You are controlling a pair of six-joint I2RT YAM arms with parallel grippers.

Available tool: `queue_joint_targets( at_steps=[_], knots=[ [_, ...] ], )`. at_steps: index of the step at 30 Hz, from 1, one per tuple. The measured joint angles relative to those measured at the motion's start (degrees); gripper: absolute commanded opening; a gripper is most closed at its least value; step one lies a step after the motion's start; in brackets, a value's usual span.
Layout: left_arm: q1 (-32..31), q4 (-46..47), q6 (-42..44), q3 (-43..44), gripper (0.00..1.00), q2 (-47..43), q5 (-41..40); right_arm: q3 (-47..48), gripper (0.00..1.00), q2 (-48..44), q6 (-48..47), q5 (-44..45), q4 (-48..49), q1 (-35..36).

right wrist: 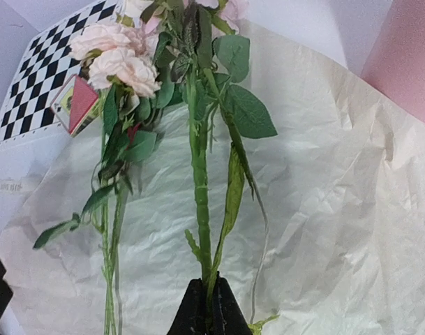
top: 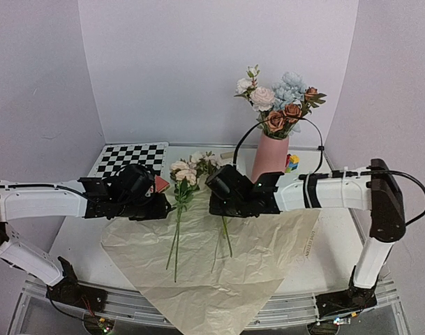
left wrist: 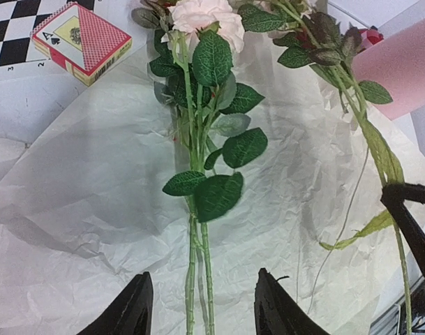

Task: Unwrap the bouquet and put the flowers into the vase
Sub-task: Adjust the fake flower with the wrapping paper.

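Clamping is seen at the right tool (right wrist: 205,307), shut on a long green leafy stem (right wrist: 200,188) lying on the flattened peach-tan crinkled paper (right wrist: 338,209). The left tool (left wrist: 204,276) is held apart astride the pink-rose stems (left wrist: 200,244). Blooms (top: 278,98) are already seated in the tall matte pink vase (top: 269,157); a lift towards its mouth is called for next.

The right wrist view's edge cuts off most of the vase (right wrist: 407,56).

Left fingers (left wrist: 132,310) apart, right fingers (right wrist: 191,314) together
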Motion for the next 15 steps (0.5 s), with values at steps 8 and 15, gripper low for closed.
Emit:
queue_joint_targets(
  at_steps=[8, 15],
  knots=[
    [0.0, 0.1, -0.1, -2.6, 0.53, -3.4, 4.1, -6.3, 0.37, -3.4, 0.0, -6.3, 1.7, 3.6],
    [0.0, 2.2, -0.5, -3.7, 0.53, -4.6, 8.6, -12.7, 0.62, -3.7, -1.3, -18.4, 16.2, 4.7]
  ],
)
